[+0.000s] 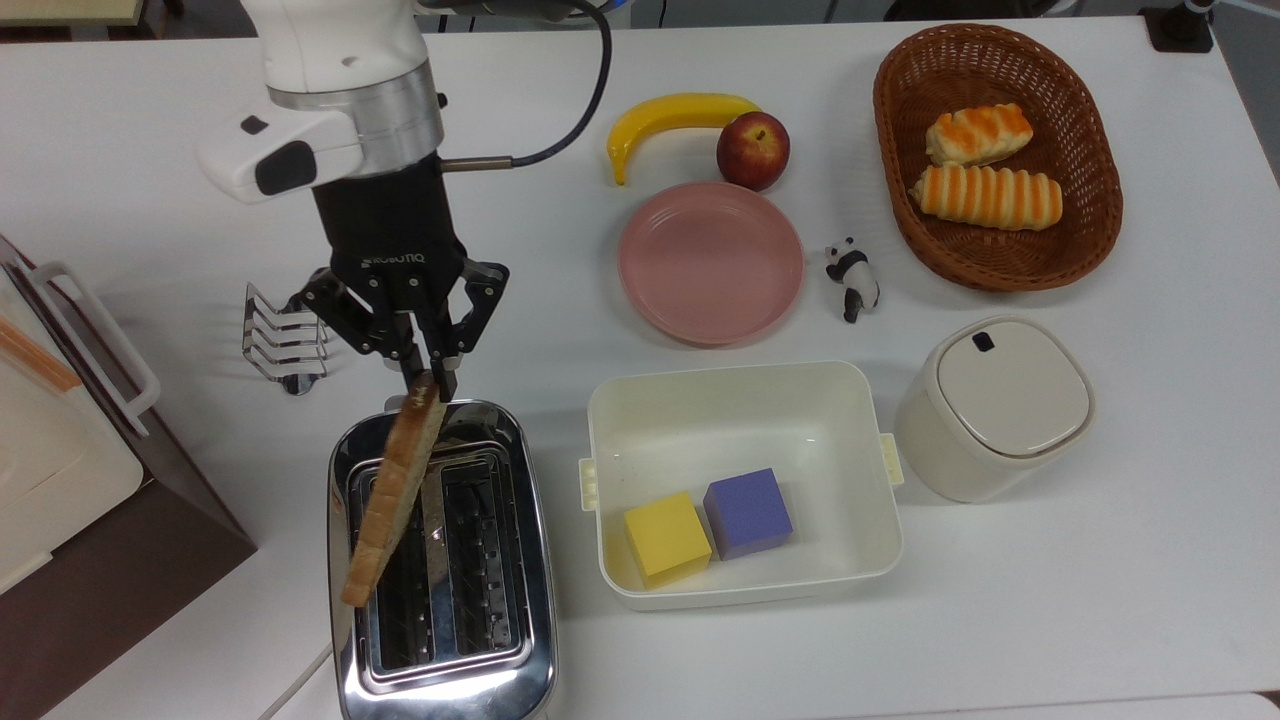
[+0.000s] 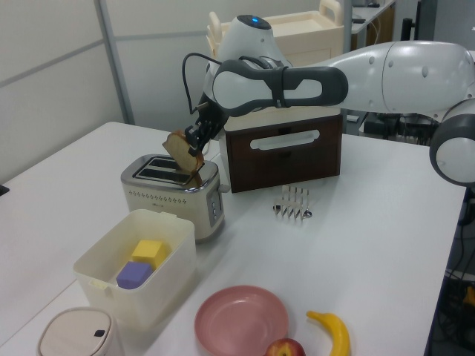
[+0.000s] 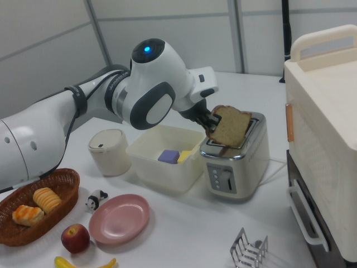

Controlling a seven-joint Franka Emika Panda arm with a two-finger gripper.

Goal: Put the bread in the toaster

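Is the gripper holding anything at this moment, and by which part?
Yes. The gripper is shut on the bread, pinching one crust edge while the slice hangs over the toaster.

Looks like a robotics lab: white table (image 1: 1100, 600) staged with toy food, grey partition walls (image 3: 184, 28), cluttered workstations (image 2: 393, 22) behind.

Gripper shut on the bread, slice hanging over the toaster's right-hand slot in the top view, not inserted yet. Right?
Not quite. In the top view the gripper holds the bread over the toaster's left-hand slot, not the right-hand one. Otherwise correct.
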